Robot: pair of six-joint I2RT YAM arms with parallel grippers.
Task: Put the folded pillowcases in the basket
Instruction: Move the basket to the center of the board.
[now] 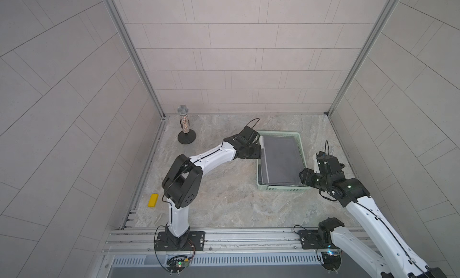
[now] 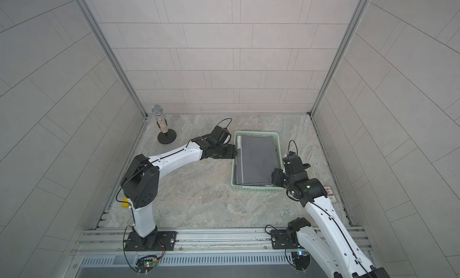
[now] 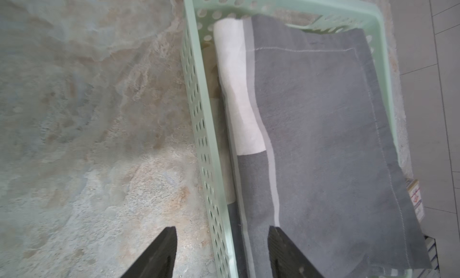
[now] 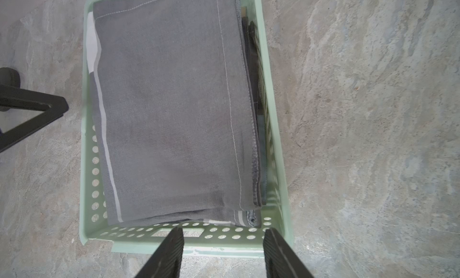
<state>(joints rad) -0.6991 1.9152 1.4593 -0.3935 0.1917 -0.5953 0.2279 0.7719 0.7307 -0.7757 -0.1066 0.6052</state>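
A dark grey folded pillowcase point(image 1: 281, 162), soft woven cloth with pale stitched hems and a white strip showing along one long side, lies flat inside a shallow rectangular mint-green plastic basket point(image 1: 278, 188) with perforated sides. The basket sits right of centre in both top views, on a marbled grey-beige worktop point(image 1: 224, 204), and the cloth nearly fills its floor. The left end effector point(image 3: 221, 250) has its two black fingers spread, one outside the basket's long wall and one over the cloth edge, pinching nothing. The right end effector point(image 4: 224, 252) is likewise spread and empty, poised at the basket's near short wall. The placing looks essentially done. The pillowcase is probably light, limp and not fragile. Lifted at one point it would likely sag and unfold, so any further handling would best pinch through all layers at a folded edge, or at two corners, one per arm. The basket looks light enough to slide if nudged.
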